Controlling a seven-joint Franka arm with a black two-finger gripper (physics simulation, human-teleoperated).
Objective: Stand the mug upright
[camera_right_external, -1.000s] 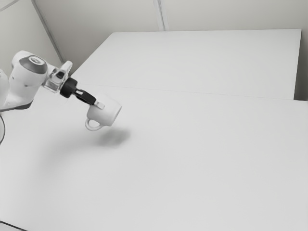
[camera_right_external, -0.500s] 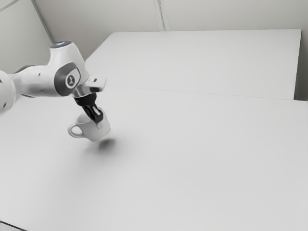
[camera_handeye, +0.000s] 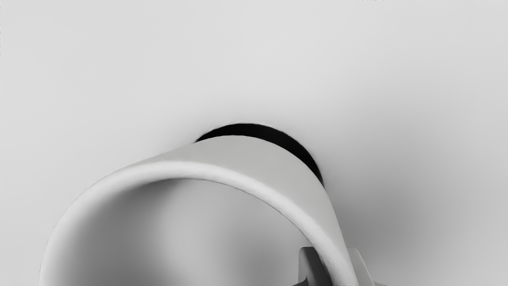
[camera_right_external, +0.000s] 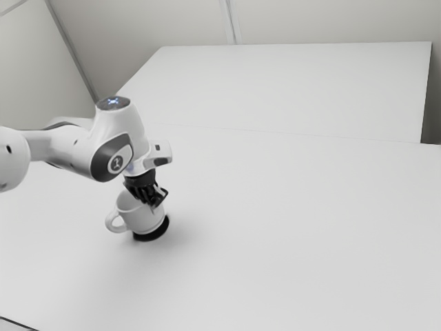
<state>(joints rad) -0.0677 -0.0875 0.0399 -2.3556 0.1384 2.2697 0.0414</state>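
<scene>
The wall of the white mug [camera_right_external: 141, 221] is gripped by the claw [camera_right_external: 153, 205], one finger inside, one outside. The mug is held nearly upright; full contact with the table [camera_right_external: 296, 227] cannot be confirmed. A black patch [camera_right_external: 156, 234] is seen beneath it. The handle [camera_right_external: 113, 222] is pointed toward the exterior view's left. Toward the exterior view's right, open tabletop is offered, bounded at the far side by a seam [camera_right_external: 275, 133].

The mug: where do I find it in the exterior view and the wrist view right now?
Exterior view: the mug is in the exterior view's left half, below the gripper, handle toward that view's left.
Wrist view: its rim faces the camera, wall between the fingertips.
Shared landmark: black crescent at the mug's base.
</scene>
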